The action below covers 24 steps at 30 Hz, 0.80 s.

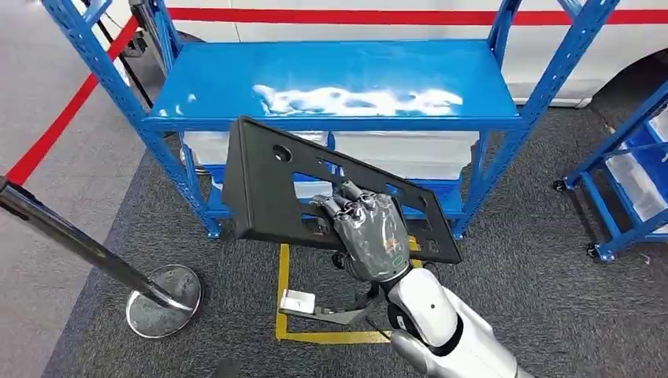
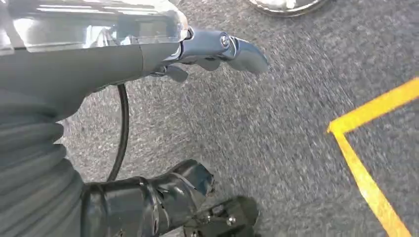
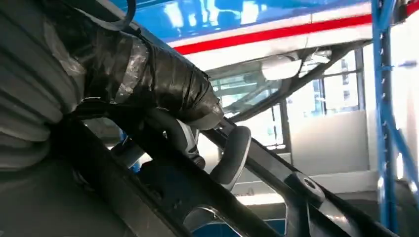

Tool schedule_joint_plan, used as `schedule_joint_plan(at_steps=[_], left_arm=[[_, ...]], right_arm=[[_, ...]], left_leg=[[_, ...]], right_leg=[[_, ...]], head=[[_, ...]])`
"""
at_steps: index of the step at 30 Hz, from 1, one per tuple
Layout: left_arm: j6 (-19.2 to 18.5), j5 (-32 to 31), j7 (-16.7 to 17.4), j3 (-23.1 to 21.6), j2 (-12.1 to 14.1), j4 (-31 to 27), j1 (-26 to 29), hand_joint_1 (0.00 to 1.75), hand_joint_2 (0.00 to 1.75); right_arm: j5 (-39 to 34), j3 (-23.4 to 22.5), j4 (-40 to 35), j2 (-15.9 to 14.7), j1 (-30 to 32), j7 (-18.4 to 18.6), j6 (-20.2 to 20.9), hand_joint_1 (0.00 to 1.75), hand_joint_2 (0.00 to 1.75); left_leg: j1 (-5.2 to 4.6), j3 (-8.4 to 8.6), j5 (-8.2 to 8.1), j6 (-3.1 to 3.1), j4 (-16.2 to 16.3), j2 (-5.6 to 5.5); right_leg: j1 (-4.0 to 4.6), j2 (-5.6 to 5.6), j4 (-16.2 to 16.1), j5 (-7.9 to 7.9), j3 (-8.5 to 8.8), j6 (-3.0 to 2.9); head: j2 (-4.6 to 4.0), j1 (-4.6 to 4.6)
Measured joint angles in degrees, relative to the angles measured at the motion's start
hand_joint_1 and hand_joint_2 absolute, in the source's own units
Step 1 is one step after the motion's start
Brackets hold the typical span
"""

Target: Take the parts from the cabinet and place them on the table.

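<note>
While the flat black plastic panel with cut-outs was gripped by the right hand in front of the blue metal rack, level carriage was judged essential; left hand state undetermined.

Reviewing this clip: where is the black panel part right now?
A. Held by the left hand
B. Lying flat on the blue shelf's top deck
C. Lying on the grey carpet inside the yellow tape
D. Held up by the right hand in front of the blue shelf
D. In the head view the right hand grips the black panel in the air before the blue shelf, tilted.
</note>
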Motion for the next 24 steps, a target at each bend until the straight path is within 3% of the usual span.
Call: schedule_joint_plan(at_steps=[2,3,4,5,7,8,9,12,13,14,15,18,19,20,21,23,24], left_arm=[[0.0,0.0,0.0,0.0,0.02,0.0,0.05,0.0,1.75],[0.0,0.0,0.0,0.0,0.02,0.0,0.11,0.0,1.75],[0.0,0.02,0.0,0.0,0.0,0.0,0.17,0.0,1.75],[0.0,0.0,0.0,0.0,0.0,0.0,0.22,0.0,1.75],[0.0,0.02,-0.02,0.0,0.0,0.0,0.18,0.0,1.75],[0.02,0.02,-0.02,0.0,0.02,0.0,0.18,0.0,1.75],[0.02,0.04,-0.02,0.0,0.13,0.0,0.2,0.0,1.75],[0.13,0.04,-0.07,0.0,0.15,0.0,0.16,0.0,1.75],[0.13,0.04,-0.09,0.0,0.15,0.0,0.17,0.0,1.75],[0.13,0.02,-0.11,0.0,0.09,0.0,0.14,0.0,1.75],[0.13,0.04,-0.15,0.0,0.07,0.0,0.12,0.0,1.75],[0.13,0.04,-0.17,0.0,0.07,0.0,0.23,0.0,1.75],[0.13,0.04,-0.17,0.0,0.07,0.0,0.25,0.0,1.75],[0.13,0.04,-0.17,0.0,0.07,0.0,0.25,0.0,1.75],[0.13,0.07,-0.17,0.0,0.07,0.0,0.24,0.0,1.75],[0.13,0.04,-0.17,0.0,0.02,0.0,0.2,0.0,1.75],[0.13,0.07,-0.17,0.0,0.02,0.0,0.19,0.0,1.75]], right_arm=[[0.0,-0.02,-0.09,-0.02,0.15,-0.02,-0.24,1.75,1.75],[0.0,-0.02,-0.06,-0.07,0.44,0.0,-0.24,1.75,1.75],[0.0,-0.07,-0.06,-0.13,0.73,0.09,-0.24,1.75,1.75],[0.0,-0.07,-0.06,-0.15,0.9,0.09,-0.26,1.75,1.75],[0.0,-0.22,-0.09,-0.13,0.94,0.13,-0.28,1.75,1.75],[0.0,-0.37,-0.13,-0.13,0.97,0.13,-0.28,1.75,1.75],[0.0,-0.48,-0.2,-0.13,1.0,0.15,-0.33,1.75,1.75],[0.0,-0.76,-0.28,-0.18,1.46,0.17,-0.39,1.75,1.75],[0.0,-0.94,-0.35,-0.2,1.63,0.17,-0.41,1.75,1.75],[0.0,-1.05,-0.44,-0.31,1.71,0.17,-0.44,1.75,1.75],[0.0,-1.11,-0.55,-0.41,1.57,0.17,-0.48,1.75,1.75],[0.0,-1.22,-0.55,-0.57,2.02,0.17,-0.55,1.75,1.75],[0.0,-1.27,-0.55,-0.68,2.28,0.17,-0.57,1.75,1.75],[0.0,-1.37,-0.55,-0.72,2.53,0.24,-0.59,1.75,1.75],[0.0,-1.49,-0.55,-0.77,2.67,0.31,-0.61,1.75,1.75],[0.0,-1.6,-0.57,-0.87,2.63,0.31,-0.74,1.75,1.75],[0.0,-1.79,-0.55,-0.9,2.67,0.31,-0.87,1.75,1.75]], left_leg=[[0.18,-3.99,-4.06,-0.38,8.96,-0.14],[0.18,-5.75,-5.12,-0.46,12.7,-0.14],[0.18,-6.55,-4.89,-0.48,14.26,-0.16],[0.18,-6.04,-3.29,-0.38,12.83,-0.16],[0.17,-1.59,2.56,0.22,3.01,-0.51],[0.15,0.49,4.67,0.7,-1.87,-1.55],[0.02,1.28,3.95,0.97,-2.98,-2.73],[-0.16,1.09,3.96,1.16,-3.94,-2.3],[-0.01,1.26,4.38,1.51,-4.66,-2.09],[0.57,1.5,4.93,1.77,-5.32,-1.53],[0.5,1.52,5.09,2.07,-5.53,-1.4],[0.35,1.26,5.14,2.34,-5.44,-0.37],[0.34,1.16,5.14,2.34,-5.3,-0.07],[0.34,1.1,5.09,2.32,-5.13,0.13],[0.34,1.09,4.98,2.3,-4.95,0.35],[0.35,1.11,4.49,1.96,-4.27,0.8],[0.09,0.86,4.29,1.64,-4.13,0.99]], right_leg=[[0.07,0.29,0.02,0.05,-0.15,-0.08],[0.1,0.42,0.04,0.05,-0.16,-0.08],[0.11,0.63,0.1,0.05,-0.16,-0.08],[0.11,0.92,0.17,0.05,-0.14,-0.08],[0.13,1.66,0.28,0.04,-0.02,-0.06],[0.09,1.9,0.26,0.04,-0.02,-0.05],[0.36,2.07,0.32,0.17,-0.28,0.21],[0.0,2.78,-0.03,0.87,-0.93,1.31],[0.2,2.99,-0.22,1.06,-0.84,1.68],[0.12,2.22,0.4,0.37,-1.09,1.9],[0.32,1.31,2.07,-1.17,-1.85,2.06],[0.06,0.82,14.46,-7.19,-7.3,2.56],[-0.04,0.77,16.63,-7.43,-8.25,2.68],[-0.11,0.68,15.82,-6.31,-7.77,2.75],[-0.17,0.49,12.73,-4.28,-6.07,2.75],[-0.18,-0.75,2.14,0.34,-0.36,2.52],[0.22,-1.87,0.83,-1.32,0.27,2.13]], head=[[0.02,0.02],[0.02,0.02],[0.0,0.04],[0.02,0.02],[0.02,0.02],[0.02,0.04],[0.02,0.07],[0.0,0.04],[0.0,0.04],[0.02,0.04],[0.0,0.2],[0.0,0.15],[0.0,0.13],[0.0,0.17],[0.02,0.13],[0.02,0.13],[0.02,0.18]])
